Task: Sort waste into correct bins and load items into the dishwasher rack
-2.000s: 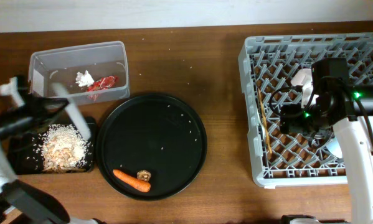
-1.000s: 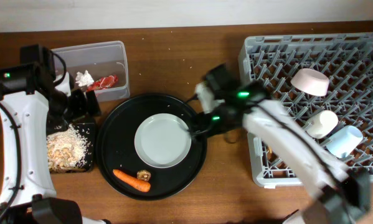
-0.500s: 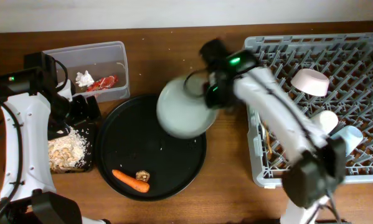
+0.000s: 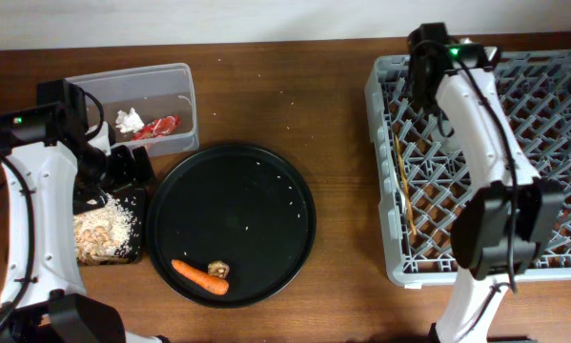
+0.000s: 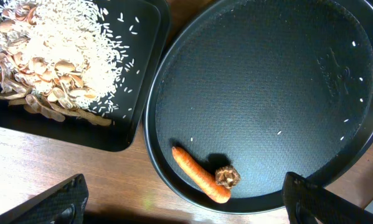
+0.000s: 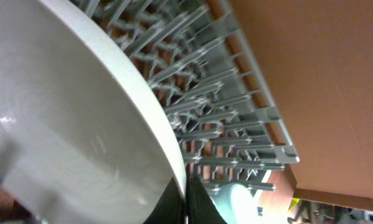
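Note:
In the right wrist view my right gripper (image 6: 185,186) is shut on the rim of the white saucer (image 6: 68,124), held tilted over the grey dishwasher rack (image 6: 236,118). Overhead, that gripper (image 4: 424,76) is over the far part of the rack, and the arm hides the saucer. A wooden chopstick (image 4: 405,191) lies in the rack. My left gripper (image 5: 186,211) hangs open above the table, behind and to the left of the carrot (image 5: 198,174) and the brown lump (image 5: 227,177). Food scraps (image 5: 49,56) fill the shallow black tray (image 5: 136,124).
The carrot and lump lie on a large round black tray (image 4: 233,224). The clear tub (image 4: 123,86) at the back left holds a white tissue (image 4: 128,120) and a red wrapper (image 4: 156,127). Rice grains are scattered on both trays.
The right arm has carried the saucer from above the round tray's far right edge to the far part of the rack. The left arm has moved a little and opened.

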Action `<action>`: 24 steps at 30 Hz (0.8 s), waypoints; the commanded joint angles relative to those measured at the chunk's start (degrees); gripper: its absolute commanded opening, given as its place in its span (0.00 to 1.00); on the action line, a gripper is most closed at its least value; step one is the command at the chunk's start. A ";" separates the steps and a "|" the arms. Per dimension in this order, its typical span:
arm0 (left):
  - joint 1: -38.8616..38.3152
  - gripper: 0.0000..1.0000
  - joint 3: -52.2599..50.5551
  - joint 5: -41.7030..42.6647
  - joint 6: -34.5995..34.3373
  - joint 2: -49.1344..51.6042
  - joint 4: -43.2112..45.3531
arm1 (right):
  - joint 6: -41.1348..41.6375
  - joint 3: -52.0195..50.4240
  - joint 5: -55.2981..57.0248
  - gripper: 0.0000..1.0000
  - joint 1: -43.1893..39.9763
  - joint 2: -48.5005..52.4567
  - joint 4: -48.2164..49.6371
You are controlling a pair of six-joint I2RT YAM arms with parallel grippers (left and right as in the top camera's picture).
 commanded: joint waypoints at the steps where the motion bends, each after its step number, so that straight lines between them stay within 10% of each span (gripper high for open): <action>1: 0.17 0.99 -0.15 0.59 -0.15 -0.22 0.15 | 1.16 -0.28 -6.71 0.04 5.01 1.27 -0.46; 4: 0.17 0.99 -0.15 0.59 -0.15 -0.22 0.17 | 1.18 -0.28 -6.95 0.06 12.72 0.70 -4.00; 6: 0.17 0.99 -0.15 0.59 -0.15 -0.22 0.15 | 3.19 -0.28 -6.99 0.92 14.60 -0.55 -7.28; 7: 0.17 0.99 -0.15 0.59 -0.13 -0.22 0.15 | 5.27 -0.28 -7.34 0.99 14.38 -2.12 -8.50; 16: -4.76 0.99 -2.51 4.31 -2.43 -0.22 -0.61 | -16.41 -0.37 -48.68 0.99 -6.05 -28.68 -15.96; 24: -19.23 0.99 -35.65 4.26 -37.66 -0.22 18.62 | -16.68 -1.62 -48.74 0.99 -6.95 -27.76 -16.31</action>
